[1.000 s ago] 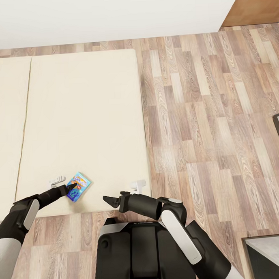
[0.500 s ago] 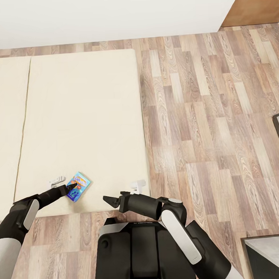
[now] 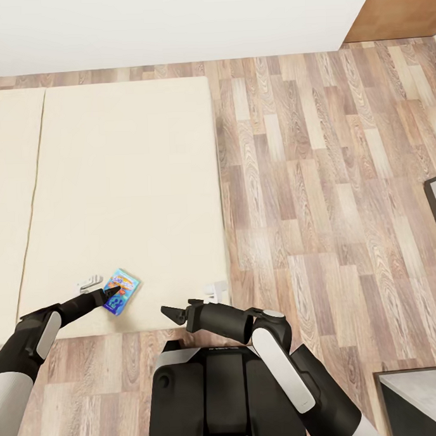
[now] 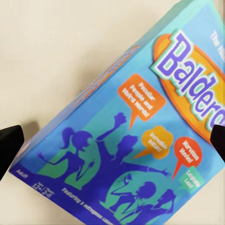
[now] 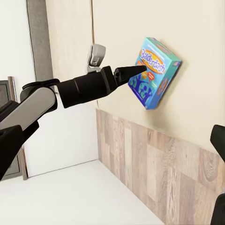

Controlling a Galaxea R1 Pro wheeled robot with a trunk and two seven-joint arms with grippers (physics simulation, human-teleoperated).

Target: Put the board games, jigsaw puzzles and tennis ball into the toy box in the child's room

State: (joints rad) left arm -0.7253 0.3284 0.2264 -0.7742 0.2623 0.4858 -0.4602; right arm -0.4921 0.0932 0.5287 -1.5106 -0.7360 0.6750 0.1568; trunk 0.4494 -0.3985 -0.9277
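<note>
Near the bed's (image 3: 128, 184) front edge, the left gripper (image 3: 112, 293) sits spread over the Balderdash box (image 3: 121, 291); a shallow pinch could slide it away.

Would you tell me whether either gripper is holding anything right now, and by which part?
Nothing is clearly held. The left gripper is open, its fingertips straddling the board game on the bed. The right gripper is open and empty.

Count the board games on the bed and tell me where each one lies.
1. A blue game box lies near the bed's near edge, right at the left gripper. Another may be outside the head view.
</note>
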